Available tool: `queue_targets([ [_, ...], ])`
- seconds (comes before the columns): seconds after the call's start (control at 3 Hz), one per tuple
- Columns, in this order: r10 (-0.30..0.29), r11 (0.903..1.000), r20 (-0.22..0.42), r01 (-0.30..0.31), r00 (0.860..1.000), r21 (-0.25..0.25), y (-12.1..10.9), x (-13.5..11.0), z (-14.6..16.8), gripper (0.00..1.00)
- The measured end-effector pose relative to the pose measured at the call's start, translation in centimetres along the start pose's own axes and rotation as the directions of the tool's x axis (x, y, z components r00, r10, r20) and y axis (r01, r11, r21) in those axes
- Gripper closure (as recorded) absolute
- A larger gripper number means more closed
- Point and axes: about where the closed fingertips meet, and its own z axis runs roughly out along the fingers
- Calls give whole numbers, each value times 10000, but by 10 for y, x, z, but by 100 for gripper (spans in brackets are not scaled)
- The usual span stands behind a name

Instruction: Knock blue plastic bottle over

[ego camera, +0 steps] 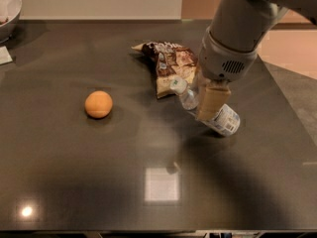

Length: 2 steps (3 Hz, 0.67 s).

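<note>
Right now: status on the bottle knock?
Gripper right over blue plastic bottle, table's right side. Bottle tilted, cap toward snack bag. Nothing blocking; orange ball far left.

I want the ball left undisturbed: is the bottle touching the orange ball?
Apart. The camera view shows bare table between ball and bottle; the gripper is over the bottle.

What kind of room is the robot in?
Probably a kitchen or break room: a dark countertop, a bowl at its corner, a snack bag and an orange ball. The gripper sits over the tilted blue plastic bottle.
</note>
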Motion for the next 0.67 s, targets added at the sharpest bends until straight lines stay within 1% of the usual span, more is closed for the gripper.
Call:
queue_targets([
  [0.33,-479,9987,-830,492,9954,143,13,-3,11,100],
  [0.67,-800,9966,-1160,815,9900,79,25,-7,24,82],
])
